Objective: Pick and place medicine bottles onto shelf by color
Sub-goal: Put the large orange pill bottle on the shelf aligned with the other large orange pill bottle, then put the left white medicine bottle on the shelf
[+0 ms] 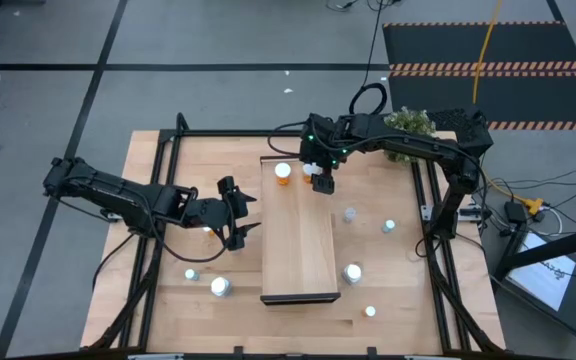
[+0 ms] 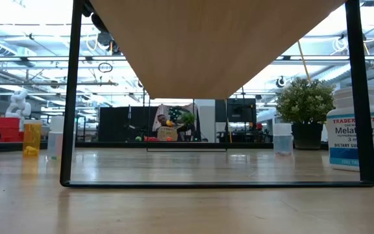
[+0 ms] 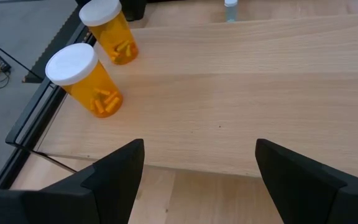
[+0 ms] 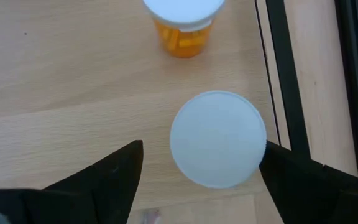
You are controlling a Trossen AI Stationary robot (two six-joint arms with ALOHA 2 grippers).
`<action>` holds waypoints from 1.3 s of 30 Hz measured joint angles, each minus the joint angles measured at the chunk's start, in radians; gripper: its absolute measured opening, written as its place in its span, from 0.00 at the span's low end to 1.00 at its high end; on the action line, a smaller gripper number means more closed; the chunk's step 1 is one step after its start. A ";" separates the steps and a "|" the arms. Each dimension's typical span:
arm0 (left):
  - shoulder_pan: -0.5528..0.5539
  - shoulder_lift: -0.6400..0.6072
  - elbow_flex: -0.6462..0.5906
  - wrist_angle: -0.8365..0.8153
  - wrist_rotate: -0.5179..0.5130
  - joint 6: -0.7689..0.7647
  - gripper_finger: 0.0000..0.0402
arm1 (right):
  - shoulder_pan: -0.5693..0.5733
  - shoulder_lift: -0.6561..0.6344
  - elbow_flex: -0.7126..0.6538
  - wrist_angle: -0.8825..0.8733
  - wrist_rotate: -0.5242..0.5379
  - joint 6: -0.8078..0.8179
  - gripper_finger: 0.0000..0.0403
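The shelf is a long light-wood board in the middle of the table. Two orange medicine bottles with white caps stand at its far end: one stands free, the other is under my right gripper. In the right wrist view this bottle's white cap lies between the open fingers of my right gripper, with a gap on one side. My left gripper hovers open at the shelf's left edge, with nothing between its fingers.
More bottles stand on the table right of the shelf and near its left front. A potted plant stands at the far right. The shelf's black frame legs show in the low view.
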 joint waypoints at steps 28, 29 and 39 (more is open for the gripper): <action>0.000 0.000 0.000 0.000 0.000 0.000 0.77 | 0.019 0.000 0.001 -0.064 0.054 0.032 0.77; 0.000 0.000 0.000 0.000 0.000 0.000 0.77 | 0.019 0.000 0.001 -0.074 0.054 0.039 0.77; -0.026 0.000 0.000 -0.020 0.000 0.000 0.77 | 0.069 -0.106 0.001 -0.200 0.119 0.174 0.77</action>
